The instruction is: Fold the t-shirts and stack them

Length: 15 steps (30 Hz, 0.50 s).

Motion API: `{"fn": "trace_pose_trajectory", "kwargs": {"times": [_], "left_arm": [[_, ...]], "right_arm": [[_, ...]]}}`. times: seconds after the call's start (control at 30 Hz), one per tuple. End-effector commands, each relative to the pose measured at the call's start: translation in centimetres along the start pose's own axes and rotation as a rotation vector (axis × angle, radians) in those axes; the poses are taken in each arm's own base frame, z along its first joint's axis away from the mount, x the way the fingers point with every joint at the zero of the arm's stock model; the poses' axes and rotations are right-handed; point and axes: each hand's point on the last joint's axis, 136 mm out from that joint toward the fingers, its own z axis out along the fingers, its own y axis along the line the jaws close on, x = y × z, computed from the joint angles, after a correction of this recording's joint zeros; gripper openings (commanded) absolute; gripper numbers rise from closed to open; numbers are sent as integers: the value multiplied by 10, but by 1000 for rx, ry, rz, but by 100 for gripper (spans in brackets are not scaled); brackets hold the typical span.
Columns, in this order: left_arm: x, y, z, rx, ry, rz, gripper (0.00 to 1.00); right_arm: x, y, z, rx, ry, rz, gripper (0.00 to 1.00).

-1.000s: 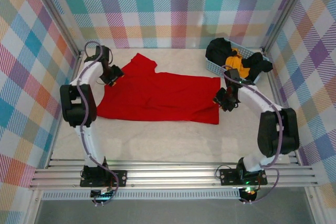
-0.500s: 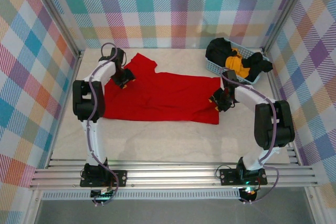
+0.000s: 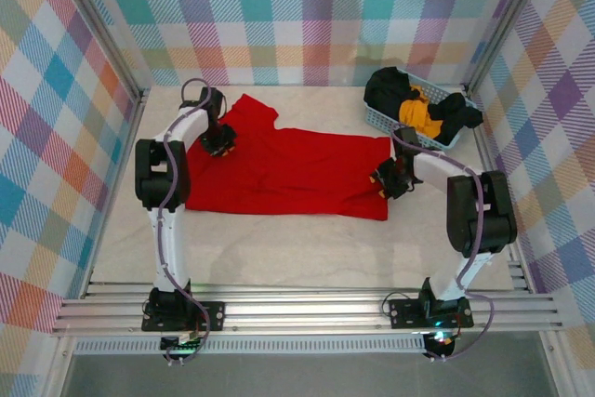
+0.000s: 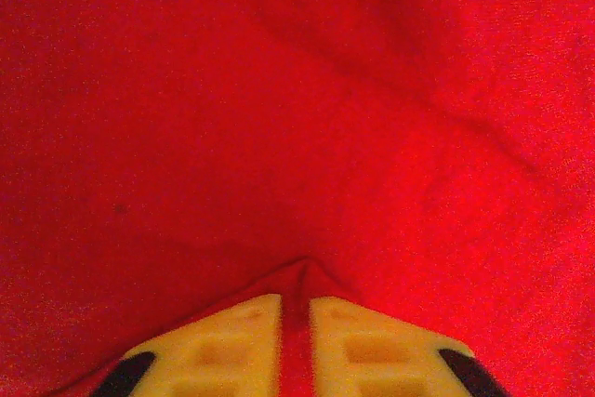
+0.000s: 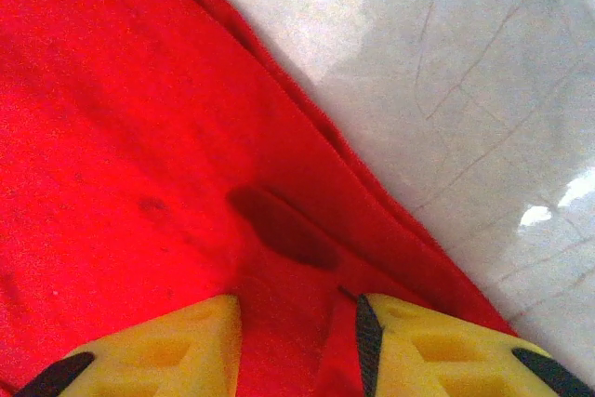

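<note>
OK, red shirt (image 3: 288, 169) lies flat mid counter (image 3: 279, 248). Left fingers (image 4: 223, 346) pinch a thin ridge at its far-left; right fingers (image 5: 437, 350) are spread astride the right hem. Close right fully on the hem before lifting, then raise both evenly and keep the cloth taut.

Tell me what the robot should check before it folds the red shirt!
1. Left gripper has hold of the red shirt: ok, a ridge of cloth is pinched between its fingers.
2. Right gripper has hold too: not ok, its fingers stand apart over the cloth by the shirt's edge.
3. Shirt lies spread out on the table: ok, just small wrinkles.
4. Basket is apart from the shirt: ok.
5. Other shirts are in the basket, out of the way: ok.
</note>
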Motion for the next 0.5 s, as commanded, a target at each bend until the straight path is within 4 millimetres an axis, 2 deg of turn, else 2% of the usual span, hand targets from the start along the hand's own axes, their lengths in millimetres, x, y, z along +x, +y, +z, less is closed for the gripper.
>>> {"fn": "trace_pose_trajectory", "kwargs": {"times": [0.0, 0.03, 0.23, 0.3, 0.47], "left_arm": [[1, -1, 1, -9, 4, 11, 0], [1, -1, -2, -7, -2, 12, 0], [-3, -9, -35, 48, -65, 2, 0], [-3, -11, -48, 64, -86, -3, 0], [2, -7, -84, 100, -131, -23, 0]], "right_arm": [[-1, -1, 4, 2, 14, 40, 31], [-2, -2, 3, 3, 5, 44, 22], [-3, -3, -18, -4, -36, 38, 8], [-2, -2, -24, -10, -41, 36, 0], [5, -5, -41, -17, -51, 25, 0]]}}
